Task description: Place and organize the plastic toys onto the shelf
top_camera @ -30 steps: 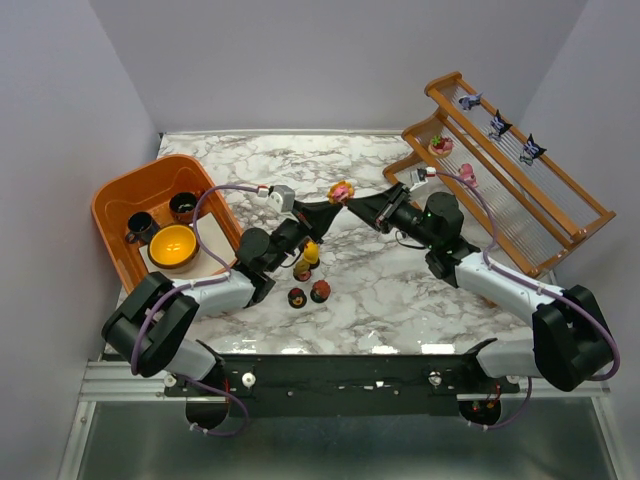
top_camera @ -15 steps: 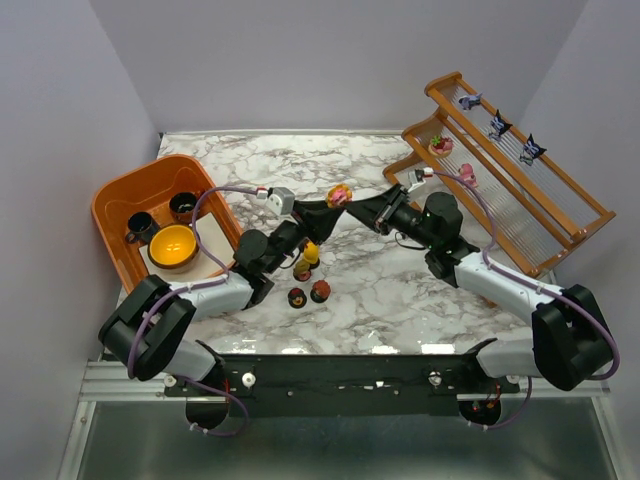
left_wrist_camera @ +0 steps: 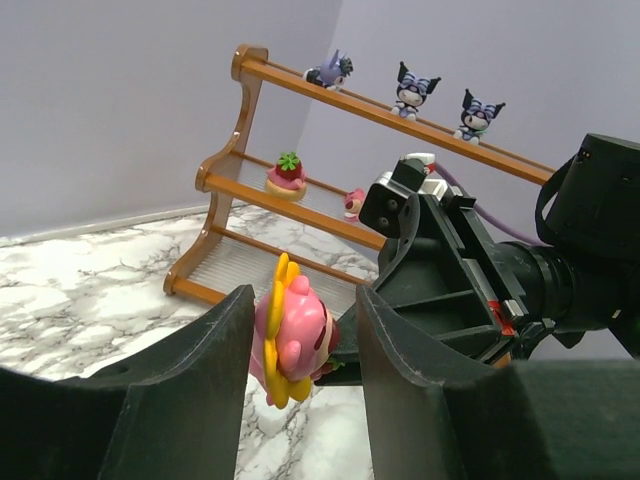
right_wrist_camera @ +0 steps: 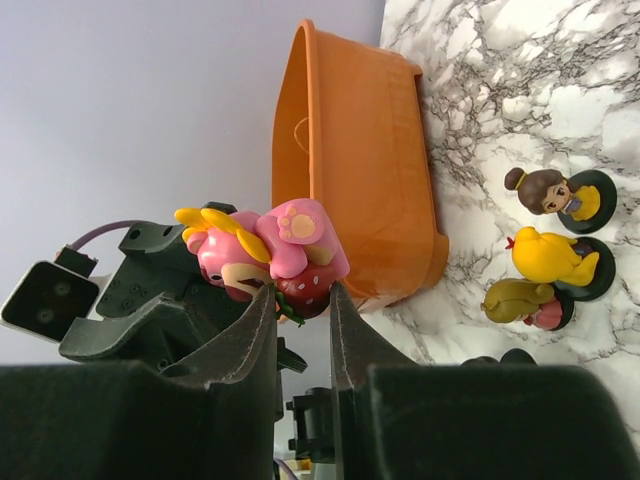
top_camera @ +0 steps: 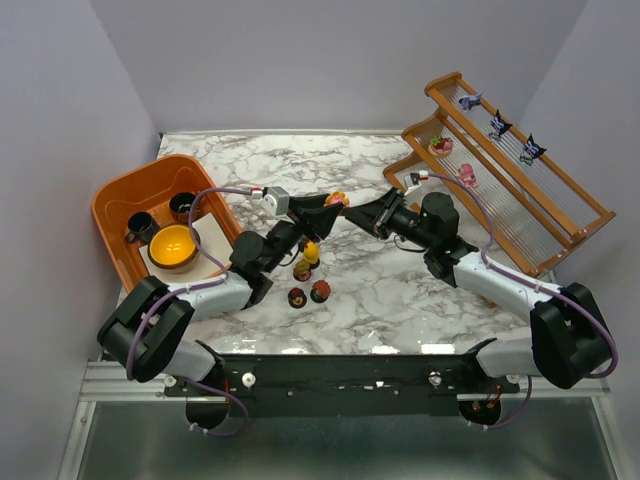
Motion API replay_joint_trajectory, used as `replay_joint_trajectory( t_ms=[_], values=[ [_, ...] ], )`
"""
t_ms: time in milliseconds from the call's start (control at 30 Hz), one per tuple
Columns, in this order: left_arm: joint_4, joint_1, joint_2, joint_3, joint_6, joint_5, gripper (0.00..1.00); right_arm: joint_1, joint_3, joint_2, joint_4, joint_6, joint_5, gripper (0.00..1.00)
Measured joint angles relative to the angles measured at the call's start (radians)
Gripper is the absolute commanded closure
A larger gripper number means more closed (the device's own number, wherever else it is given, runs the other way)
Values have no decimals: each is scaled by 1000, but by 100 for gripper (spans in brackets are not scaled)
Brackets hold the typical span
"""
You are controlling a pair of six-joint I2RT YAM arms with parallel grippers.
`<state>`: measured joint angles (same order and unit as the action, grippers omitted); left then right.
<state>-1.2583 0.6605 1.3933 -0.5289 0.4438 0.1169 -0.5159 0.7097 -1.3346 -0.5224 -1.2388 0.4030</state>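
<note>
A pink plastic toy (top_camera: 339,199) with yellow petals and a red strawberry hangs in the air above the middle of the table. My right gripper (right_wrist_camera: 300,290) is shut on its strawberry end. My left gripper (left_wrist_camera: 305,310) stands open around the toy (left_wrist_camera: 293,335), with a gap on the right side. The shelf (top_camera: 575,232) stands at the back right, with three purple-black toys (top_camera: 497,124) on its upper tier and two pink ones (top_camera: 441,145) on the lower tier. Several more toys (top_camera: 311,255) stand on the marble below the grippers.
An orange tub (top_camera: 115,200) sits at the left, holding a yellow bowl (top_camera: 173,246) and two dark cups (top_camera: 138,227). Both arms meet over the table's middle. The walls close in behind and on both sides.
My left gripper has gone from shut to open. The right gripper has kept its grip, and both grippers have shifted slightly.
</note>
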Motion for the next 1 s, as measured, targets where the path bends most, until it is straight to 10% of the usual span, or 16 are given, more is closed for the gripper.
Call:
replay_joint_trajectory(
  t_ms=[400,633,700,1000],
  values=[
    [-21,-2,43,0,12,15,51,0,0,-10,-1,-4,10,99],
    [-36,-7,58,0,14,16,87,1,0,-16,-2,-10,11,99],
    [-39,-7,60,0,17,16,100,1,0,-16,-3,-9,12,94],
    [-10,-15,43,0,-11,47,100,1,17,-15,35,71,18,41]
  ],
)
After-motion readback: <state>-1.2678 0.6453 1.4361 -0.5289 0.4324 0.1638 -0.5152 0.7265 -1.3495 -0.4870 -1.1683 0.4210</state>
